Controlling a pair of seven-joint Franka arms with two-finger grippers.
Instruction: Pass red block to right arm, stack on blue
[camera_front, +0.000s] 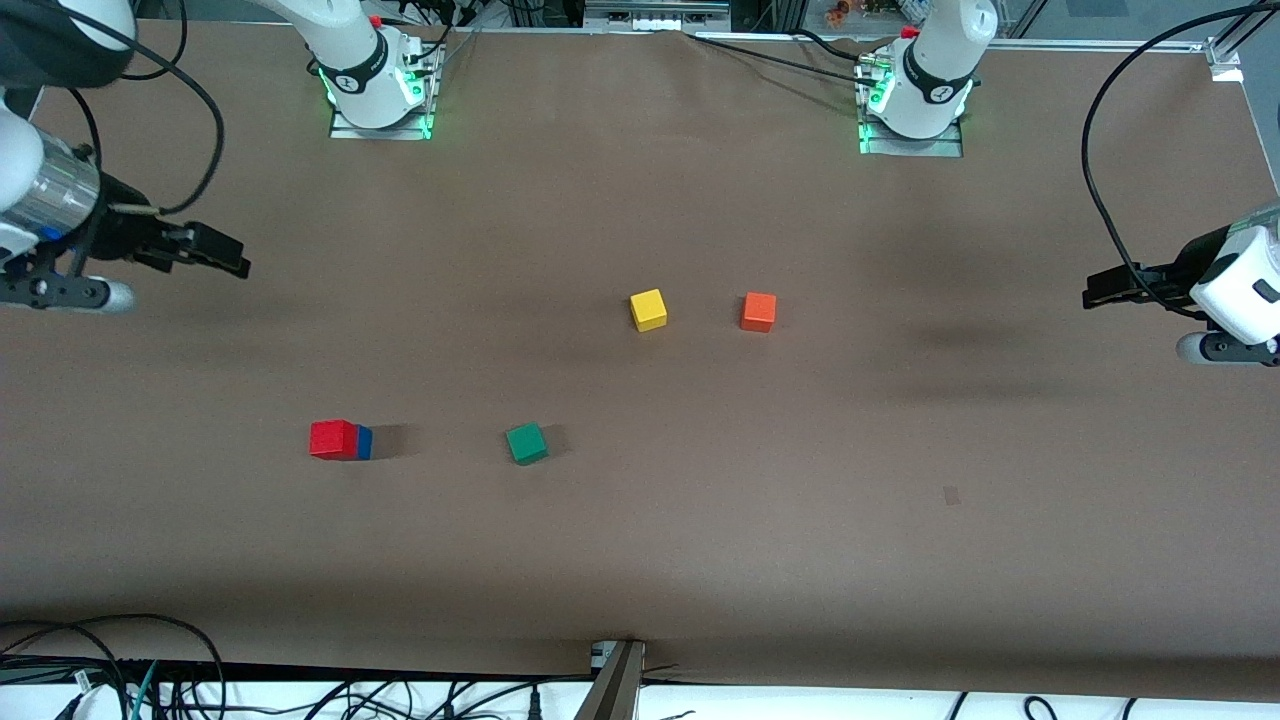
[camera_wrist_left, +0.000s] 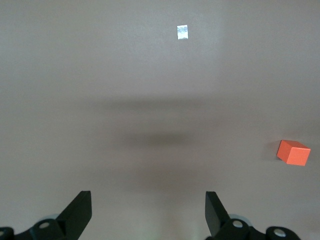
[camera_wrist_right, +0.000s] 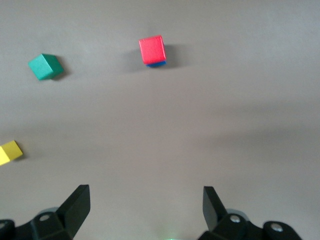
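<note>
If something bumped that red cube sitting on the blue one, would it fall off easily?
Probably. The red block seems to rest loosely on the blue block, slightly offset, so a sideways nudge could slide it off. With flat faces it likely wouldn't roll. It looks rigid, probably light.

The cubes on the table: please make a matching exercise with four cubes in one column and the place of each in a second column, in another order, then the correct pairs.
Things:
1. red block
2. green cube
3. yellow cube
4. orange cube

Places:
A. beside the yellow cube, toward the left arm's end
B. on the blue cube
C. between the stack and the orange cube, nearer the front camera
D. beside the orange cube, toward the right arm's end

Pairs: 1-B, 2-C, 3-D, 4-A
</note>
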